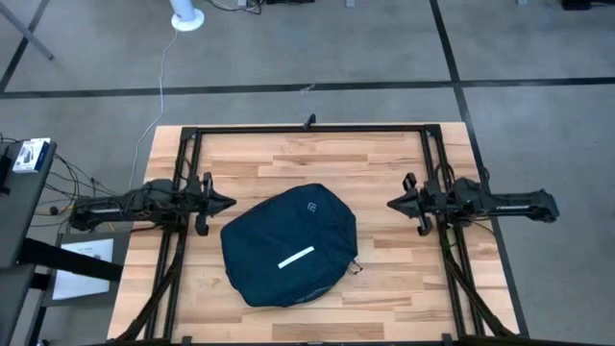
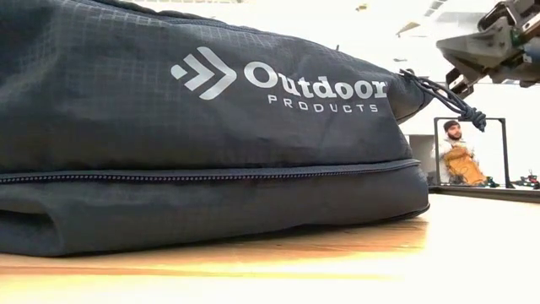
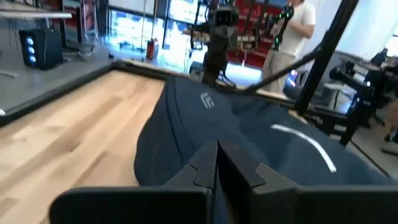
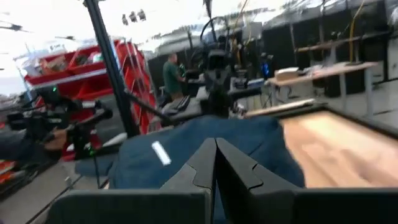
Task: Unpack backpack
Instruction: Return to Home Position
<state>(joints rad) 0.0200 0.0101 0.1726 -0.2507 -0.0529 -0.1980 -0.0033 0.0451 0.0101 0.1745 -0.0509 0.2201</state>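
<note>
Left hand (image 1: 227, 203) and right hand (image 1: 392, 204), both closed, flank the backpack (image 1: 288, 245) on a wood table (image 1: 384, 154) amid grey floor (image 1: 288, 48).

The backpack (image 2: 169, 143) bears white lettering "Outdoor PRODUCTS" beside a white arrow-shaped logo (image 2: 204, 73).

The left arm (image 1: 144, 204) and the right arm (image 1: 480, 202) are slim and near-black. Each is built of boxy links that widen into a chunky head. Thin dark cables (image 1: 440, 175) curl beside each head. Seen close, each arm's jaws are two matte black wedges with stepped outer edges, narrowing toward the tip. They sit on a broad, flat, dark crossbar (image 3: 130, 204).
</note>
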